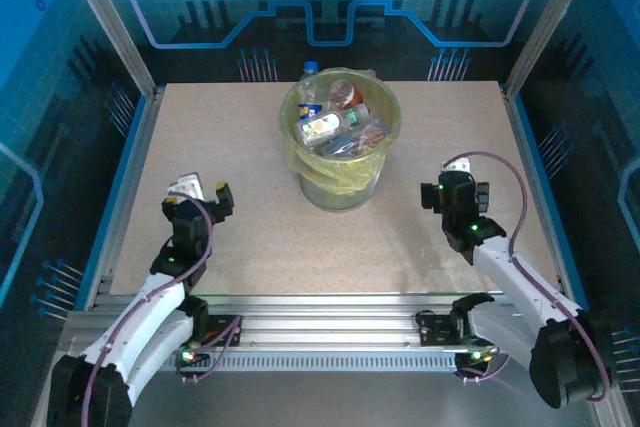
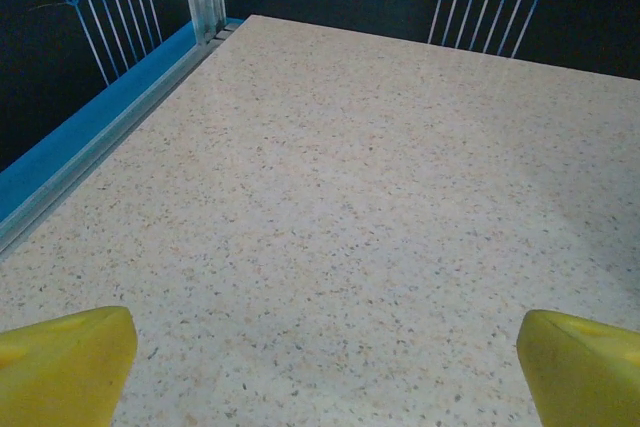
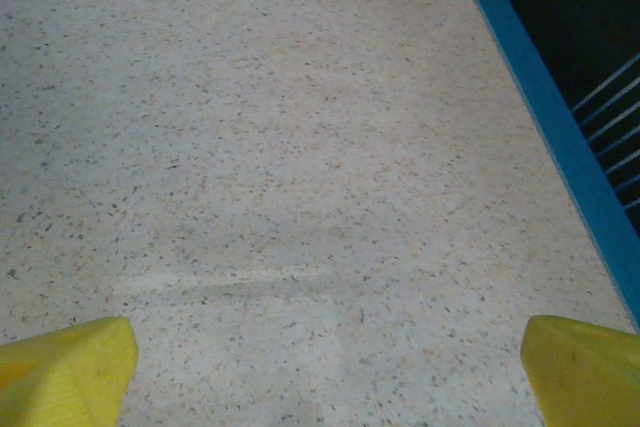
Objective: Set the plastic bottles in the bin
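Top view: bin [image 1: 340, 152] upright at ctr-rear of table [image 1: 250, 237], lined w/ yellow-green bag draped over the rim. Inside, bottles [image 1: 335, 122] piled up near rim level: clear plastic w/ white, green and orange-red labels, lying at mixed angles. At far-left rim, blue-capped bottle [image 1: 309, 73] poking up; can't tell whether inside the bin or just behind it. Left gripper [image 1: 200, 190] over near-left part of table, well apart from bin, pointing away from the base. Jaws spread wide, gripping nothing: in left wrist view, yellow left fingertips [image 2: 65, 362] at the two bottom corners, bare speckled surface betw. them, blue rail [image 2: 90, 132] along the table's left edge and a metal post at the far corner. Right gripper [image 1: 455, 192] over near-right part of table, also well apart from bin, roughly level w/ the left one. Jaws likewise wide open and empty: in right wrist view, yellow right fingertips [image 3: 585, 367] at both bottom corners, bare surface betw. them w/ a faint pale streak across it, blue edge strip at right. Both arms bent low, bases at the near edge, purple cables looping along each.
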Available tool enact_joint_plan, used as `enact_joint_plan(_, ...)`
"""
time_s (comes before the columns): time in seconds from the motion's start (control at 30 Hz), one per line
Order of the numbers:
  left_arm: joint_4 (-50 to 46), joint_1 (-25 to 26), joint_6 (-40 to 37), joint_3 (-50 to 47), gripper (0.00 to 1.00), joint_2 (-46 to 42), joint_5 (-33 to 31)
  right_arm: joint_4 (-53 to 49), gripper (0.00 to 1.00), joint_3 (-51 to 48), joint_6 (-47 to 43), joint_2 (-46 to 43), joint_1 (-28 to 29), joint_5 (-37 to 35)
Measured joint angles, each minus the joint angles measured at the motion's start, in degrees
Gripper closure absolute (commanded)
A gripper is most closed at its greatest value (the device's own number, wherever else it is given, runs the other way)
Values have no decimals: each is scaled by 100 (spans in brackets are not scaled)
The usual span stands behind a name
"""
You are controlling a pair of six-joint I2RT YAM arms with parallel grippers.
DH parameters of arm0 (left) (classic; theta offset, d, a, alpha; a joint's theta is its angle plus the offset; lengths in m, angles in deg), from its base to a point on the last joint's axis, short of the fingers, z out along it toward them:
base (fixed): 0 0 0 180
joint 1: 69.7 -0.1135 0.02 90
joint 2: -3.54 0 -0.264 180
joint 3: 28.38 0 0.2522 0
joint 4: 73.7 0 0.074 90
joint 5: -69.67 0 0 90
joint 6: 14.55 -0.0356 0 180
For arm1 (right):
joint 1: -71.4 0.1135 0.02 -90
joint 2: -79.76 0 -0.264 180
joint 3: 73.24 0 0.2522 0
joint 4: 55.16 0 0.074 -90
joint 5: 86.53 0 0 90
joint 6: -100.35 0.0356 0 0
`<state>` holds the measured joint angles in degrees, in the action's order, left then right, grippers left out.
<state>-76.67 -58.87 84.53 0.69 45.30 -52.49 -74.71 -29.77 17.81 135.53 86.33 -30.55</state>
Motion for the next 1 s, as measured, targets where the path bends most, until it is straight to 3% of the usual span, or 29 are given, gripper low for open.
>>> enact_joint_plan(0.37,1633,-348,-258,-308,1,1279,643,1381,0,-623,-175,11,-299,560)
enact_joint_plan(0.77,3718,-507,-654,-348,1,2959,1338,2135,0,-903,-177,11,-529,861)
enact_joint_plan(1.0,4352,-557,-804,-345,1,3493,1515,2341,0,-927,-181,11,-664,1016)
